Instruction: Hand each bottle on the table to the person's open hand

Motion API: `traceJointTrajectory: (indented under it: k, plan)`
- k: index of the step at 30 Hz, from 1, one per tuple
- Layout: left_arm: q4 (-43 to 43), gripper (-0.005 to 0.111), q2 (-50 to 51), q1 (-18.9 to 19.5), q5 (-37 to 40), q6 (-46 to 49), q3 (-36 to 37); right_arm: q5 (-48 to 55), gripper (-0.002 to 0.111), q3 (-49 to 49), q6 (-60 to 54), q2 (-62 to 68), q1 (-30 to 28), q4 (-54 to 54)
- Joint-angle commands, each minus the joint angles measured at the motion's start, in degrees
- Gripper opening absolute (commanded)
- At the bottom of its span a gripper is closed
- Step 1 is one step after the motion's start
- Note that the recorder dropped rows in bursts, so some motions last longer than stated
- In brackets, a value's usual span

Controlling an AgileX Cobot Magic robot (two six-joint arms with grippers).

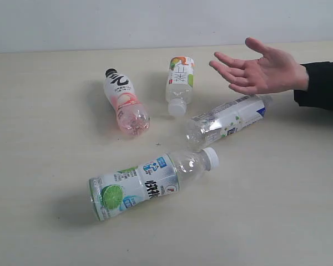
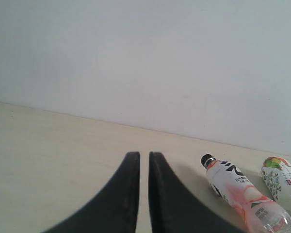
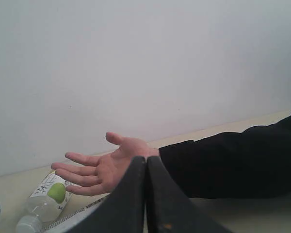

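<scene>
Left gripper [image 2: 140, 154] nearly closed, empty; right gripper [image 3: 146, 158] pinched closed, empty. Pink bottle [image 1: 126, 103] lies flat on table [image 1: 39, 166], left-centre, cap end away from left gripper, base toward it. Left gripper probably nearer; neither shows in exterior view. Hand [image 1: 263, 71] open far right.

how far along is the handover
Nothing done: the lime-label clear plastic bottle, pink-label black-capped bottle, white-green label bottle and white-blue label bottle lie on the pale beige table; the person's open hand is empty. Nothing in hand: black left gripper and right gripper are shut, empty. All four remain.
</scene>
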Motion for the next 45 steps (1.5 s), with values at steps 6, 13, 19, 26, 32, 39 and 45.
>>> traceJointTrajectory:
  k: [6,13,19,26,32,39,45]
  plan:
    - [0.03,0.01,-0.36,-0.62,0.01,-0.04,-0.06,-0.03,0.0,0.25,-0.03,-0.25,0.16,-0.31]
    - [0.03,0.01,-0.36,-7.16,0.01,-0.04,-0.06,-0.03,0.0,0.25,-0.03,-0.25,0.16,-0.17]
    - [0.03,0.01,-0.36,-7.16,0.01,-0.04,-0.06,-0.03,0.0,0.25,-2.2,-0.25,0.16,-5.1]
    - [0.03,0.01,-0.36,-7.16,0.01,-0.04,-0.06,-0.03,0.0,0.25,-2.2,-0.25,0.16,-5.1]
    - [0.03,0.01,-0.36,-7.16,0.01,-0.04,-0.06,-18.27,0.0,0.25,1.38,-0.25,0.16,-0.96]
    - [0.03,0.01,-0.36,-7.16,0.01,-0.04,-0.06,-36.11,0.0,-0.77,12.18,-0.25,0.16,14.14]
    - [0.03,0.01,-0.36,-7.16,0.01,-0.04,-0.06,-18.97,0.0,-19.18,10.71,15.3,0.16,-0.58]
